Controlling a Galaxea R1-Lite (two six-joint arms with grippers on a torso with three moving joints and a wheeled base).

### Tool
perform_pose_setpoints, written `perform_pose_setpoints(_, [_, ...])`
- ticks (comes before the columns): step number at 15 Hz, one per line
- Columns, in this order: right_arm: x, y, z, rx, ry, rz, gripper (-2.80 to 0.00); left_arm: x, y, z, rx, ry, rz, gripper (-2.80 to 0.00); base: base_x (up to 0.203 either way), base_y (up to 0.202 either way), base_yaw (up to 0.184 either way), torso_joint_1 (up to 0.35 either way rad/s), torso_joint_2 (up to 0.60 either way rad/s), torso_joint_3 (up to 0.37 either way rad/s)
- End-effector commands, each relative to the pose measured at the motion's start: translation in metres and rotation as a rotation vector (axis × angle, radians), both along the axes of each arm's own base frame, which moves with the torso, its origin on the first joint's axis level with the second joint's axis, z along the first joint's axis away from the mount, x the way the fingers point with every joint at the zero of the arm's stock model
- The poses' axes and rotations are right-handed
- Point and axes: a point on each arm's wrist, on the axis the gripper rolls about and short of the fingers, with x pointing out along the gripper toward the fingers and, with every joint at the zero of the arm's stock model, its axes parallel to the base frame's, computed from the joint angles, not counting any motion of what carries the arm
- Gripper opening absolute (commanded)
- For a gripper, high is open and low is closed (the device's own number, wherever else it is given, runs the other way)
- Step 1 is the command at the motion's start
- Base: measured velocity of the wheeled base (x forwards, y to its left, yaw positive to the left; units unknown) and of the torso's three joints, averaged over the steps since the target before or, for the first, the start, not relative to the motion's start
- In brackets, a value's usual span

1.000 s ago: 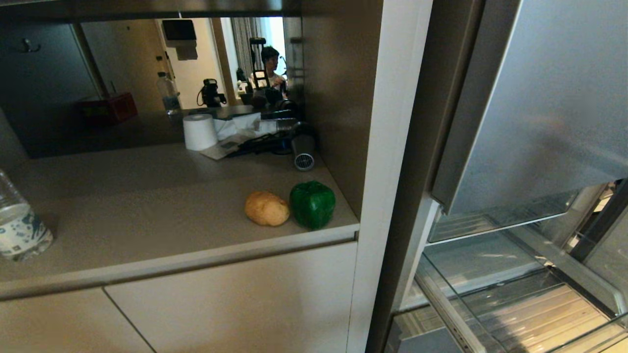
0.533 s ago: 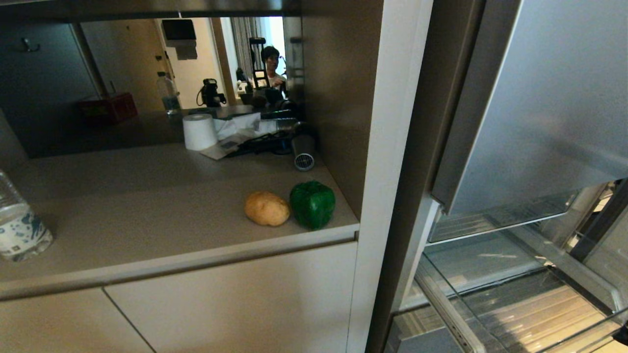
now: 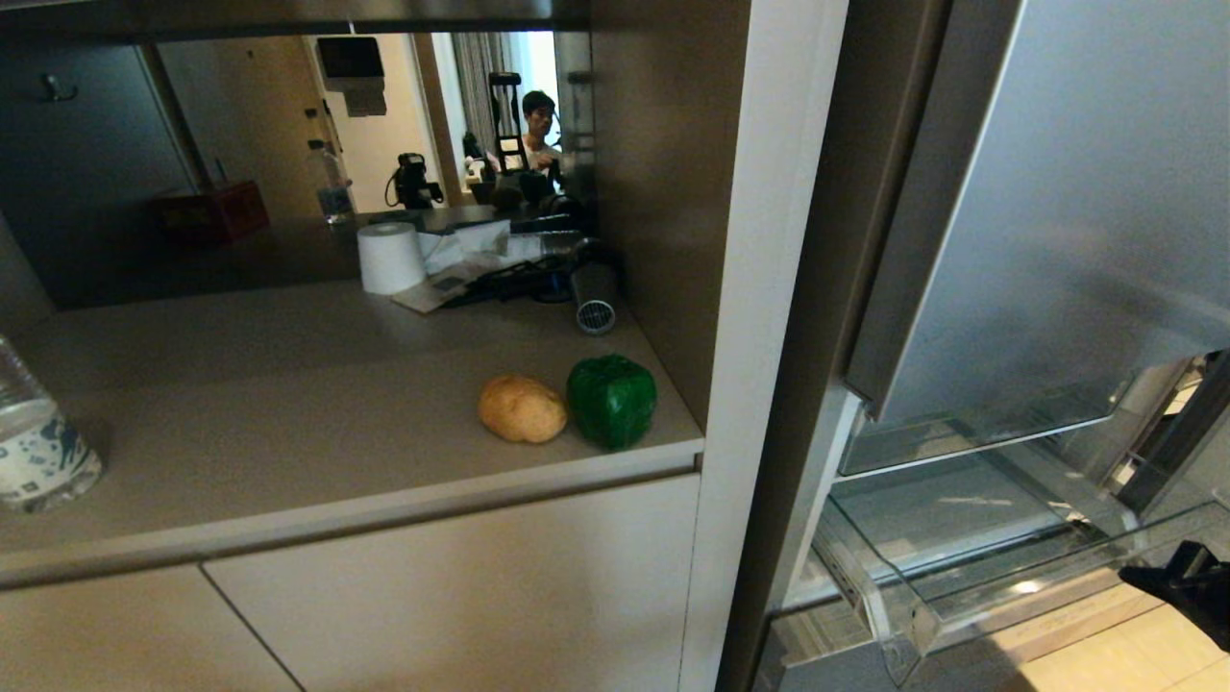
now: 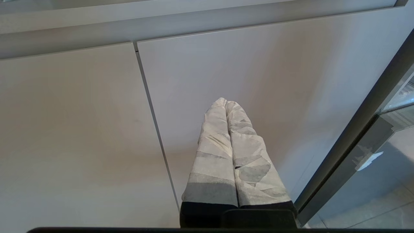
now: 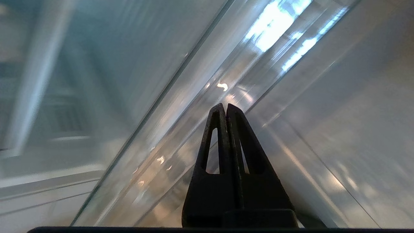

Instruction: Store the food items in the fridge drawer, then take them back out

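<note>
The potato point(image 3: 522, 408) and the green pepper point(image 3: 612, 401) sit side by side, touching, near the front right corner of the counter point(image 3: 288, 404). Both are outside the fridge, most likely taken back out already.

The fridge drawer point(image 3: 961, 577) is to the right of the counter and lower down. It's see-through and looks part way out, w/ nothing inside as far as the head view shows.

The right gripper point(image 3: 1187, 577) is at the drawer's right end, at the pic's far right edge. In the right wrist view its black fingers point(image 5: 223, 139) are pressed together and hold nothing, w/ the clear drawer wall just past the tips. It prob. works the drawer; whether the tips touch it can't be told.

The left gripper point(image 4: 226, 102) is parked low in front of the cupboard doors point(image 4: 81, 129), fingers together, empty.

To do this step well: push the drawer in until it's shut, and move it straight so it doesn't jam. Then the robot should open the fingers, go for the pepper first since it's nearest the fridge, and grip it gently round the middle, bc it's shiny and could slip.

A water bottle point(image 3: 38, 442) stands far left, a paper roll point(image 3: 389, 258) at the back.
</note>
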Motion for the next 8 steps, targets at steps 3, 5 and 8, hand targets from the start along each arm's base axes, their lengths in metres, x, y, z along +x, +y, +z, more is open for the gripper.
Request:
perform_pose_setpoints(3, [0.03, 0.0, 0.005, 0.029, -0.106, 0.039, -2.8, 0.0, 0.0, 0.0, 0.0, 0.0, 0.0, -2.8, 0.0, 0.0, 0.0, 0.0, 0.0, 0.0])
perform_pose_setpoints(5, [0.047, 0.001, 0.004, 0.028, -0.134, 0.06, -2.8, 0.0, 0.0, 0.0, 0.0, 0.0, 0.0, -2.8, 0.0, 0.0, 0.0, 0.0, 0.0, 0.0])
perform_pose_setpoints(8, [0.068, 0.003, -0.005, 0.015, -0.162, 0.099, -2.8, 0.0, 0.0, 0.0, 0.0, 0.0, 0.0, -2.8, 0.0, 0.0, 0.0, 0.0, 0.0, 0.0])
